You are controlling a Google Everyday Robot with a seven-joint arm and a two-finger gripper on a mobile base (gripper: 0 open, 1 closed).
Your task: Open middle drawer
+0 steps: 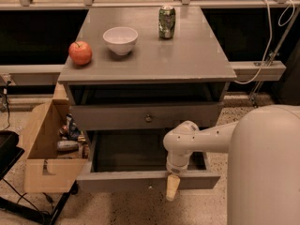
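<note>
The middle drawer [117,181] of the grey cabinet is pulled far out, showing its dark shallow interior [126,151]. Its small knob [150,187] sits at the centre of the front panel. My gripper [172,187] hangs from the white arm [187,142], pointing down over the drawer's front edge, right of the knob. The drawer above [148,118], with its own round knob, stands nearly shut with a dark gap over it.
On the cabinet top [187,55] are a red apple [80,53], a white bowl [120,40] and a green can [166,21]. An open cardboard box [44,158] with clutter stands at the left. A cable [267,36] hangs at the right.
</note>
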